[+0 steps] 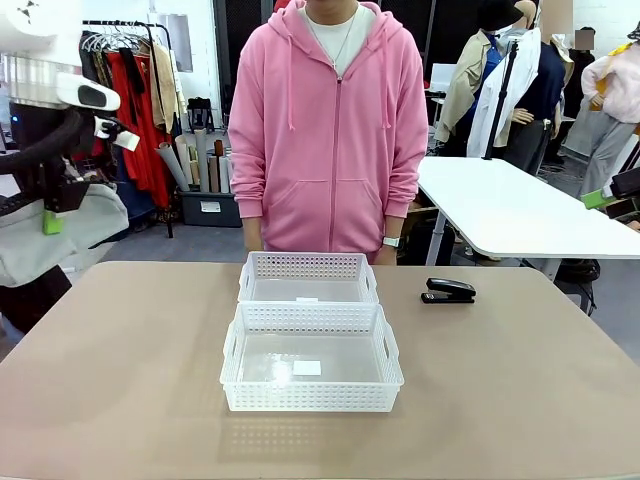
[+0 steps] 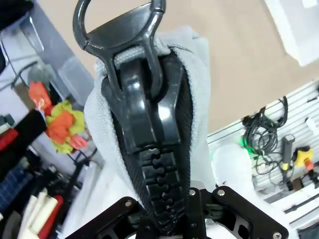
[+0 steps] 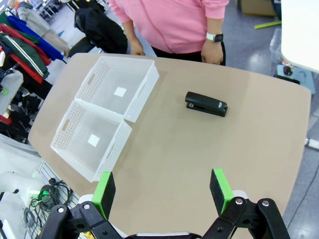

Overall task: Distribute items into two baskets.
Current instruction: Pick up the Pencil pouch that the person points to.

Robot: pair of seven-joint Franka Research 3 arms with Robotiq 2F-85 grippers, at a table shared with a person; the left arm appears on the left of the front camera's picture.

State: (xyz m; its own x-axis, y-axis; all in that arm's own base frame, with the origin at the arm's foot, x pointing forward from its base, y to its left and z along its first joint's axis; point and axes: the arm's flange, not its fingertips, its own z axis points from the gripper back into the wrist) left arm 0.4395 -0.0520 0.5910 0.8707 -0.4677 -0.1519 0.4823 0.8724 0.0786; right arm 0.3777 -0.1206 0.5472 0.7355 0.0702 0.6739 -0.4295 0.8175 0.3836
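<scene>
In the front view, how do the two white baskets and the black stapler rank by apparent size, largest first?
1. Near basket: looks largest, though its nearness to the camera may exaggerate this.
2. Far basket: looks smaller, but the true difference is unsure.
3. Stapler: clearly the smallest.

centre: baskets (image 1: 310, 397) block | right: stapler (image 1: 448, 290) | left tabletop (image 1: 120, 360): open

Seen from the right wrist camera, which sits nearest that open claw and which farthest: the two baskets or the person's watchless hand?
1. Robot-side basket, lower left.
2. Person-side basket, just behind it.
3. Watchless hand, beyond both, upper left.
</scene>
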